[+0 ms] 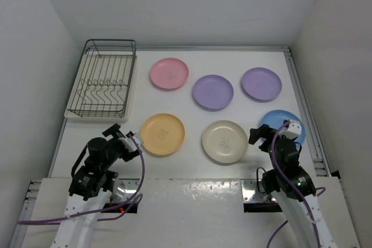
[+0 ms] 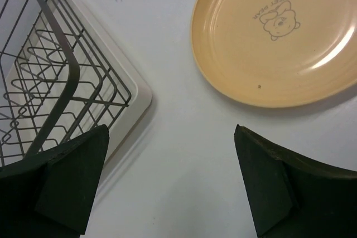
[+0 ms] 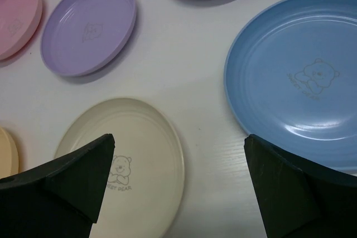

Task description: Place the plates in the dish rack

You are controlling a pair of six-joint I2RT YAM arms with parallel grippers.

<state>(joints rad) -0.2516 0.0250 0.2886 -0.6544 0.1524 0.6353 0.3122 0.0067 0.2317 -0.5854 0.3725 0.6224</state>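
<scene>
While the plates (image 1: 213, 92) are lying flat and well apart on the table (image 2: 184, 137), seemingly so each rim can be pinched alone, none is standing yet in the dish rack (image 2: 56, 54), which is sitting ahead-left of the left gripper (image 2: 167, 185); its fingers are spreading wide, holding nothing. Ahead-right of it, the yellow plate (image 2: 273, 43) is showing a bear and "SWEET BEAR". The right gripper (image 3: 178, 188), likewise gaping and empty, is hovering between the cream plate (image 3: 120, 160) on its left, bearing the same print, and the blue plate (image 3: 301, 82) on its right, whose lettering is showing faintly.
</scene>
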